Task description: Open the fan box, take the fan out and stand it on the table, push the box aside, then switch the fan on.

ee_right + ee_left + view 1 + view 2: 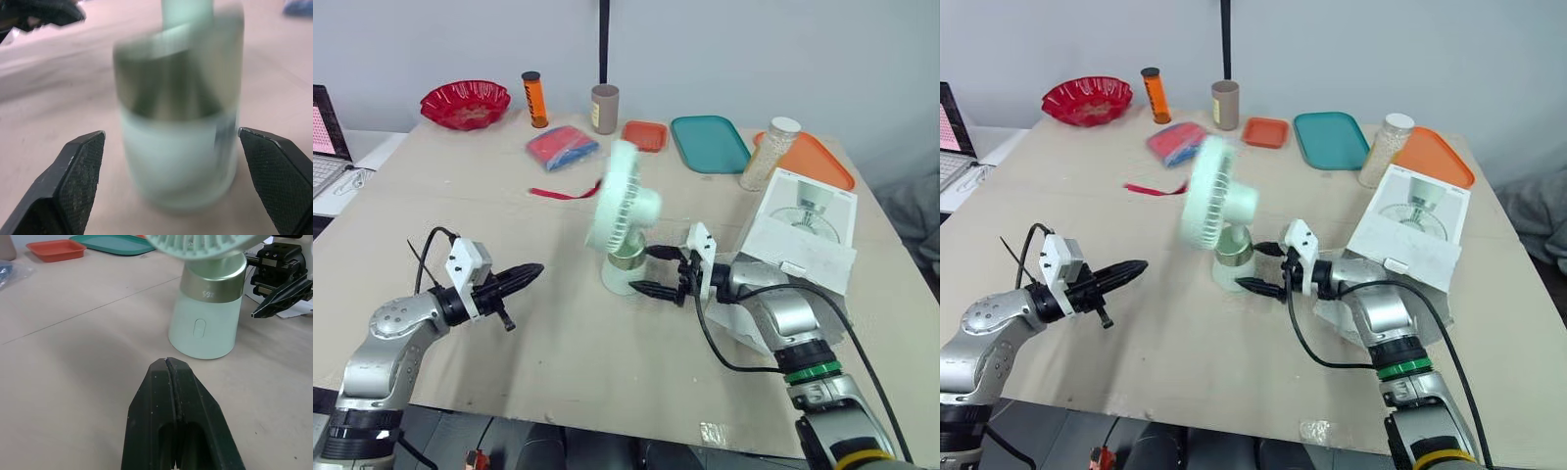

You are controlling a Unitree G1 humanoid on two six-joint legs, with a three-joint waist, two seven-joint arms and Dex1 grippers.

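Standing on the table (pixel 558 352): pale green fan (pixel 625 211) with a gold band, round head. Right gripper (pixel 641 270) spread wide around its base, left gripper (pixel 533 271) pinched closed.

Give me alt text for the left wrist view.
The left gripper, shut, points at the pale green fan standing on the table, its oval button facing the camera. An orange tray and a teal tray lie beyond.

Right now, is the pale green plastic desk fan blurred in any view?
Right wrist view: the pale green desk fan is smeared, though the black fingers of the right gripper are crisp. Left wrist view: its oval button is sharp. Left eye view: its round grille looks slightly soft.
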